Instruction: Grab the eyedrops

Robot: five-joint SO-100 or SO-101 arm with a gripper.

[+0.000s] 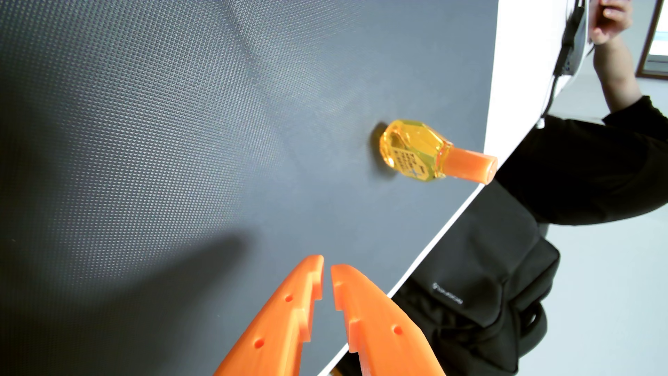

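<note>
In the wrist view the orange pincer point(327, 265) comes in from the bottom edge, its two moulded plastic fingers point(289, 311) stepped with sawtooth notches on their inner faces and pierced by small round holes. The tips stand nearly closed, a thin gap between them, with nothing held. They hang over a dark grey mat point(162, 144) with a fine dimpled, grid-like texture, close to its right edge.

The eyedrops point(415, 150) are further up that same edge, well apart from the pincer. The bottle is faceted, clear amber-yellow plastic with an orange cylindrical cap reaching over the mat's edge. Its label bears small dark print, too small to read.

Past the white table edge point(506, 90) is a person's black sleeve point(596, 166) and a black bag point(480, 289) with a faint, unreadable logo.
</note>
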